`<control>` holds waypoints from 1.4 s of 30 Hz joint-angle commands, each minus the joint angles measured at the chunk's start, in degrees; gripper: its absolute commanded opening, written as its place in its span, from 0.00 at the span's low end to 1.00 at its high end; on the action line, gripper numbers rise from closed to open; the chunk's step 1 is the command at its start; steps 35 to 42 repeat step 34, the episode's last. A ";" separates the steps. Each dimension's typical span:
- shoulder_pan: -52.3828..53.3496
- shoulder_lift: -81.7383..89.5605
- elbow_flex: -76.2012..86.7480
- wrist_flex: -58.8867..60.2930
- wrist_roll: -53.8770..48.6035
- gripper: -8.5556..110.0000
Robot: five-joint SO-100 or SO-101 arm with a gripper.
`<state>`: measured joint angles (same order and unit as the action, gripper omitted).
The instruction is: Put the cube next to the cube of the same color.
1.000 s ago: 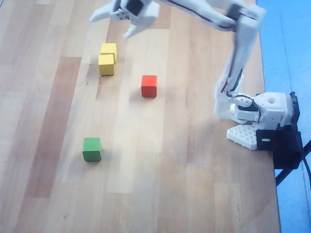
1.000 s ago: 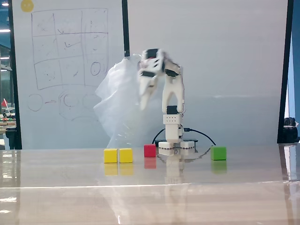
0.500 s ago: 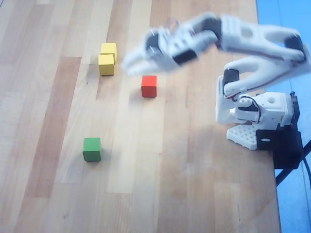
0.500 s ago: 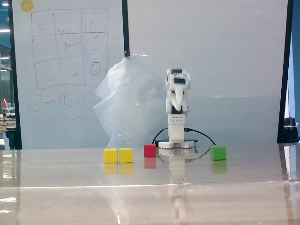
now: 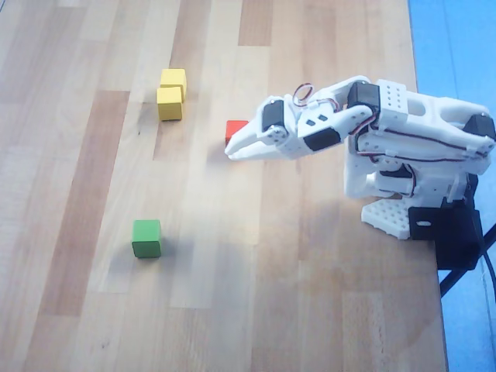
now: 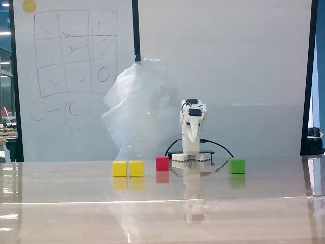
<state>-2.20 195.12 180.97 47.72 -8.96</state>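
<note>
Two small plain yellow wooden cubes [image 5: 170, 104] and [image 5: 173, 79] sitting touching in the upper left-centre of the overhead view, one slightly above and right of the other; same pair side by side, faces together, left of centre in the fixed view [image 6: 120, 169] and [image 6: 136, 168]. Small red wooden cube [image 5: 235, 130] just right of and below the yellow pair in the overhead view, partly hidden under the tip of the white claw [image 5: 230, 150]; in the fixed view, red cube [image 6: 162, 163] standing between the yellow pair and the arm. Small green wooden cube [image 5: 146, 238] alone in the lower left of the overhead view, well apart from the rest; at right of the arm in the fixed view [image 6: 236, 165]. Claw pressed together, fingers meeting at a point, holding nothing, tip hanging over the red cube's edge. White printed arm [image 5: 387, 132] raised and reaching out from the right edge of the light wooden plank table [image 5: 93, 310]. Whiteboard with marker sketches [image 6: 71, 56] and a crumpled clear plastic bag [image 6: 137, 112] behind the arm in the fixed view.
</note>
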 commanded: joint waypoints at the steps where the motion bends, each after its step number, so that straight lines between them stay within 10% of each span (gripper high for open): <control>1: 0.53 2.37 -0.70 4.92 0.70 0.07; 42: 0.09 2.46 -1.05 8.09 0.26 0.07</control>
